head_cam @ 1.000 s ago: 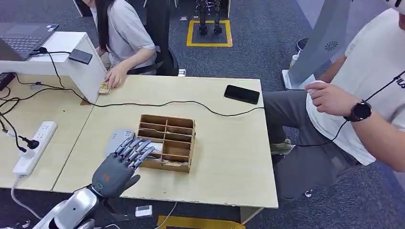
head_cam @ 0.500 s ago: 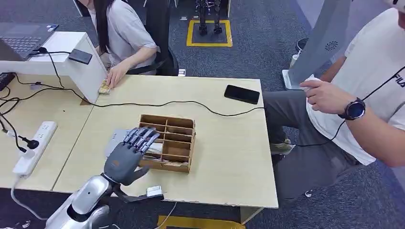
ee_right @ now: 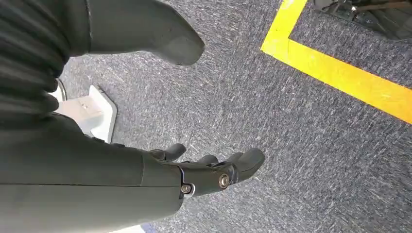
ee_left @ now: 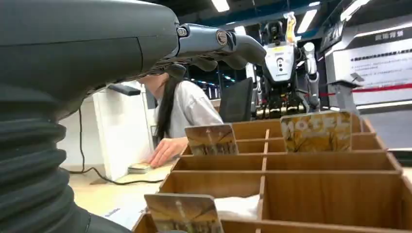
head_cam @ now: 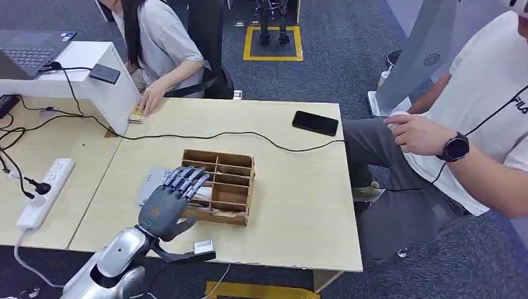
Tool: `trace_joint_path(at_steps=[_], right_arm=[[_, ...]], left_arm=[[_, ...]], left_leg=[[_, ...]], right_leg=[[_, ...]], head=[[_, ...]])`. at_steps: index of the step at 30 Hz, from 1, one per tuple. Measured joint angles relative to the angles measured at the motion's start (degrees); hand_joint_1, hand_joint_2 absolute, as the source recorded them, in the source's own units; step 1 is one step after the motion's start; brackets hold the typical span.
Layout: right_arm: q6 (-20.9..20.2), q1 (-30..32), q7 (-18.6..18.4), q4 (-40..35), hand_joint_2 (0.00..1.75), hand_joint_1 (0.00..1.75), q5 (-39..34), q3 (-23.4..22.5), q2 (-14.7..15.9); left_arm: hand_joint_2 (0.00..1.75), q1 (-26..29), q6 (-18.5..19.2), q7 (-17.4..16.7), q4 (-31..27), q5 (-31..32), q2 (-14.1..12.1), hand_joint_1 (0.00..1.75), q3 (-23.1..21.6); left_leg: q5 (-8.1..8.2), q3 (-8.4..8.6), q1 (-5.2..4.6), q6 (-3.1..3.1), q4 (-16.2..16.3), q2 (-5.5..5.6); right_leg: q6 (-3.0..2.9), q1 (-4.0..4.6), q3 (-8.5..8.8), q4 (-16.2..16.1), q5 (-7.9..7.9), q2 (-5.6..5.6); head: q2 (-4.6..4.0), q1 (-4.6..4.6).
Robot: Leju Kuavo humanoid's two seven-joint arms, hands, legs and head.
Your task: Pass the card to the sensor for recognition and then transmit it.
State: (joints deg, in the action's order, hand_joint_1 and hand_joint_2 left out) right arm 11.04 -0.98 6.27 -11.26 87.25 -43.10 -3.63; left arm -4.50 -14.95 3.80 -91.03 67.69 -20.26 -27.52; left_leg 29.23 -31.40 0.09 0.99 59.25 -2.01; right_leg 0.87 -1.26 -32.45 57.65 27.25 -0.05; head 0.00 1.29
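Over by the worktop [head_cam: 299, 205] edge, the left hand [head_cam: 167, 205] hovers at the near left corner of the wooden tray [head_cam: 219, 185], fingers spread, holding nothing. It looks like the reach for a card [ee_left: 184, 212], which stands in the closest slot; next comes a pinch on its top edge, probably between tight dividers. Open worktop lies right. The right hand [ee_right: 194, 170] hangs over carpet, empty, fingers nearly straight.
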Motion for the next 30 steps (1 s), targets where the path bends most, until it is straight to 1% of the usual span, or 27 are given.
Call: trace_joint_path(at_steps=[12, 20, 30], right_arm=[[0.0, 0.0, 0.1, 0.0, 1.75, 0.0, 0.7, 0.0, 0.0], [0.0, 0.0, 0.1, 0.0, 1.75, 0.0, 0.7, 0.0, 0.0], [0.1, 0.0, 0.1, 0.0, 1.75, 0.0, 0.7, 0.0, 0.0]], left_arm=[[1.75, 0.1, 0.3, -1.0, 3.0, 1.4, 0.0, 0.0, 0.0], [1.75, 0.1, 0.5, -0.9, 3.5, 0.2, 0.1, 0.0, 0.0], [1.75, -0.1, 0.5, -2.2, 4.5, 1.6, 0.3, 0.0, 0.0]], left_leg=[[0.0, 0.0, 0.0, 0.0, 0.0, 0.0], [0.0, 0.0, 0.0, 0.0, 0.0, 0.0], [0.0, 0.0, 0.0, 0.0, 0.0, 0.0]], right_leg=[[0.0, 0.0, 0.0, 0.0, 0.0, 0.0], [0.0, 0.0, 0.0, 0.0, 0.0, 0.0], [0.0, 0.0, 0.0, 0.0, 0.0, 0.0]], head=[[0.0, 0.0], [0.0, 0.0], [0.0, -0.02]])
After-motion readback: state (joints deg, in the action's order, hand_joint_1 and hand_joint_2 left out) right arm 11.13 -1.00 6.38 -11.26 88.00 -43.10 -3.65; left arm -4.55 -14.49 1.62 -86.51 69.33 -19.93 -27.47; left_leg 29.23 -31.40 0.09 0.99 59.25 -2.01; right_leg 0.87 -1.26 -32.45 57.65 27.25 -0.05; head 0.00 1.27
